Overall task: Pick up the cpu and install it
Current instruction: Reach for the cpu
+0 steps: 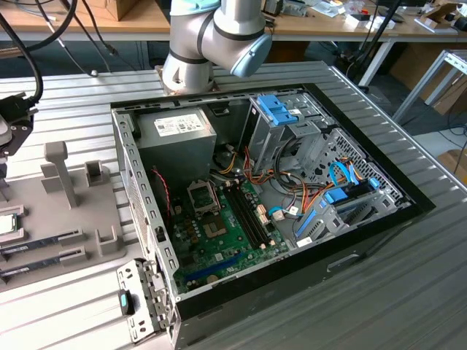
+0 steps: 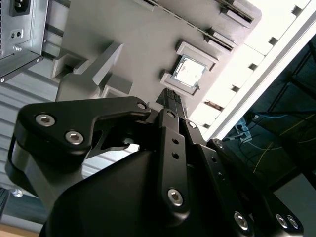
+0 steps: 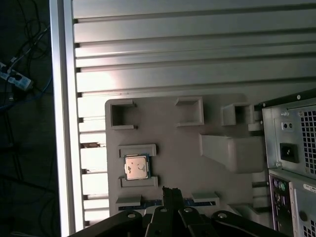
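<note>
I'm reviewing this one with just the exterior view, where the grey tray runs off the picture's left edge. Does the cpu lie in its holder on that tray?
Observer: Yes. In the first wrist view the cpu lies flat, metal top up, between the two brackets of its holder on the grey tray.
Operator: And the tool, does it have hold of the cpu?
Observer: No. In the same view the tool is shut and empty, with its tips beside the holder and apart from the cpu.
</note>
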Motion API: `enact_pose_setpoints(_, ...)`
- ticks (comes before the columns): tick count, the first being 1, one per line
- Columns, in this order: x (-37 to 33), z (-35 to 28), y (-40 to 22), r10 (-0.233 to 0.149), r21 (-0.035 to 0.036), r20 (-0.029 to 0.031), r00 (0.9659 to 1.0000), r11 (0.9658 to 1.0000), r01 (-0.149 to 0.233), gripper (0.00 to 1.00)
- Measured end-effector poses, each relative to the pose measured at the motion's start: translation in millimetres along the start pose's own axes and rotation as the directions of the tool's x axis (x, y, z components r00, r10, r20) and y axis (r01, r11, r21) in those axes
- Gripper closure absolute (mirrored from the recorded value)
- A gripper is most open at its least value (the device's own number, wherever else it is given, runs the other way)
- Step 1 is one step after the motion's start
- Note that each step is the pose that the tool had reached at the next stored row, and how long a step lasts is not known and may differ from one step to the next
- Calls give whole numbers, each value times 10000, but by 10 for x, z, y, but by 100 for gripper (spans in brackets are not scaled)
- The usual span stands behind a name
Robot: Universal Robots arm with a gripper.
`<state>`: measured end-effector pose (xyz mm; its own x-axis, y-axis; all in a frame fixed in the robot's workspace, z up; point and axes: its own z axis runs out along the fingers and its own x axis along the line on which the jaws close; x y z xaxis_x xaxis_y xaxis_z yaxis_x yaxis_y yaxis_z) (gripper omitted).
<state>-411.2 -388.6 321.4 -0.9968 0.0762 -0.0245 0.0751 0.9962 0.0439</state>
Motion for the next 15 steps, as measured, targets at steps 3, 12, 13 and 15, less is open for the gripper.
enact_pose_setpoints(3, 2, 17, -1, 0, 0, 1, 10000, 10000, 0, 89)
enact_pose_setpoints(12, 56, 75, 12, 0, 0, 0, 10000, 10000, 0, 89)
enact_pose_setpoints(13, 57, 81, 15, -1, 1, 0, 10000, 10000, 1, 89)
enact_pose_setpoints(15, 58, 90, 19, 0, 0, 0, 10000, 10000, 0, 89)
